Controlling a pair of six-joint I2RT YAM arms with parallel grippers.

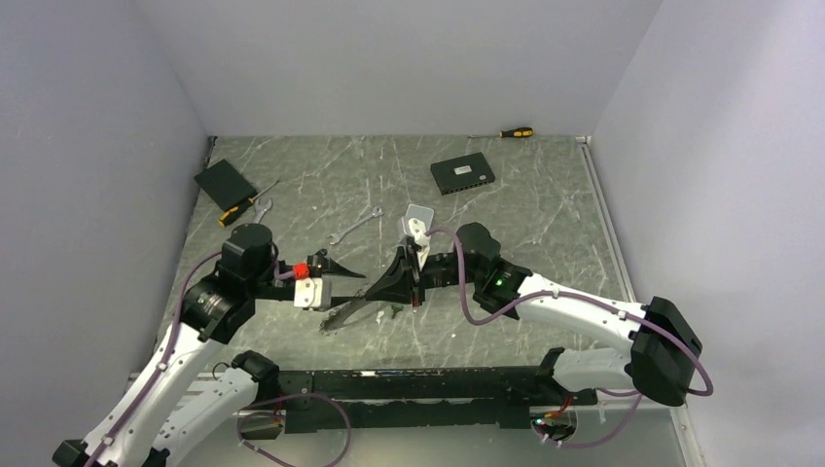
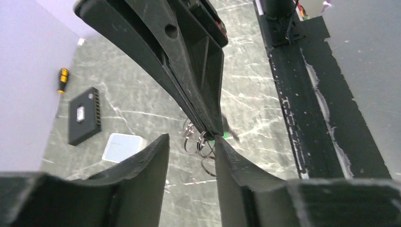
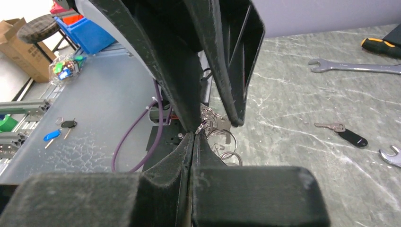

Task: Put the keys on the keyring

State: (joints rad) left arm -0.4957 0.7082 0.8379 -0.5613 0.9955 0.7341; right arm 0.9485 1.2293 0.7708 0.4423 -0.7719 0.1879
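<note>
On the grey marbled table (image 1: pixel 545 233), the two arms converge near the front centre. The left gripper (image 2: pixel 191 138) comes in from the left and the right gripper (image 3: pixel 195 135) from the right. Their tips meet well above the surface.

Left gripper: fingers (image 2: pixel 146 179) released, with a clear gap between them. The right gripper's tips sit at the tip of one left finger.

Right gripper: fingers (image 3: pixel 165 177) clenched flat together, with a small loop of the keyring (image 3: pixel 220 135) pinched at their very tip.

The keyring shows as a cluster of thin silver wire loops, directly at and just below both sets of tips. Whether any loop touches the left gripper's fingers cannot be told. A small green tag (image 2: pixel 230 136) sits just beside the loops.

Other items, in order of size:
- A black network switch (image 1: pixel 462 175) lies at the back centre.
- A flat black box (image 1: pixel 226 182) lies at the back left.
- A white square object (image 1: pixel 418 216) lies just behind the right gripper.
- A silver wrench (image 1: pixel 355 226) lies between the black box and the white object.
- A yellow-and-black screwdriver (image 1: pixel 243 207) lies just beside the black box.
- A second screwdriver (image 1: pixel 516 132) lies against the back wall.
- One key with a black tag (image 3: pixel 340 132) lies flat on the table, apart from the keyring.
</note>
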